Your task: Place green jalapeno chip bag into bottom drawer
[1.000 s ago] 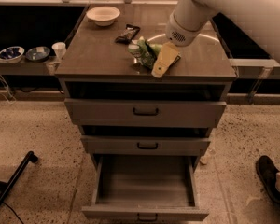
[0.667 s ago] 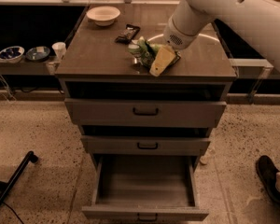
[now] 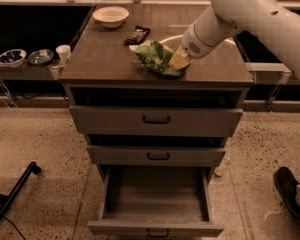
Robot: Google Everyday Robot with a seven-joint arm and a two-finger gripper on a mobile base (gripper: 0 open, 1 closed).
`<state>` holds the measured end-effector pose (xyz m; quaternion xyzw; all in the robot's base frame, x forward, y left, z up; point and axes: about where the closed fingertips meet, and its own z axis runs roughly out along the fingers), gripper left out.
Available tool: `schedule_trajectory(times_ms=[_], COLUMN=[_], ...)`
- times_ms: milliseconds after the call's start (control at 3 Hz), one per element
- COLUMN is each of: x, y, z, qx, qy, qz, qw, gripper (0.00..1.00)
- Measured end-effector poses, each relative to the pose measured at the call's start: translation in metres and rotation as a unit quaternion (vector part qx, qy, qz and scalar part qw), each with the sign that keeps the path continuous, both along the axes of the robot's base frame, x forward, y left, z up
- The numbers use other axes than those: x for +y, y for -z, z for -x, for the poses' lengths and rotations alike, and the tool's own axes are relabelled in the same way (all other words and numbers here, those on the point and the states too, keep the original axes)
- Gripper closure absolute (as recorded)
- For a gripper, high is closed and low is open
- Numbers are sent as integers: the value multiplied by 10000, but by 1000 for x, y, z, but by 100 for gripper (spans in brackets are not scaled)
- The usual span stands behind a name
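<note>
The gripper [image 3: 180,60] rests against the right side of the green jalapeno chip bag [image 3: 154,58]. It reaches less far toward the front edge than a second ago, and I cannot tell whether it has hold of the bag. Nearest, the bottom drawer [image 3: 120,227] stands pulled far out, as before. The middle drawer [image 3: 158,155] and top drawer [image 3: 156,119] are each out a little. The bag lies on the cabinet top [image 3: 100,64], near its front edge, shifted a little to the left. Behind it lie a dark snack packet [image 3: 138,34] and, farther back, a white bowl [image 3: 110,16].
</note>
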<state>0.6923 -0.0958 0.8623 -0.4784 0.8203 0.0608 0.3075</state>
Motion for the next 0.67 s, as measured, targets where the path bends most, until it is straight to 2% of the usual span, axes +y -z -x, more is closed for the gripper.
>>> schedule_trajectory(times_ms=[333,667], x=[-7,-6], y=[-23,-51], z=[8,38], qx=[-102,-193], qy=[-170,-507], qz=[-674,-1164], qw=[9975,9917], gripper=[94,100])
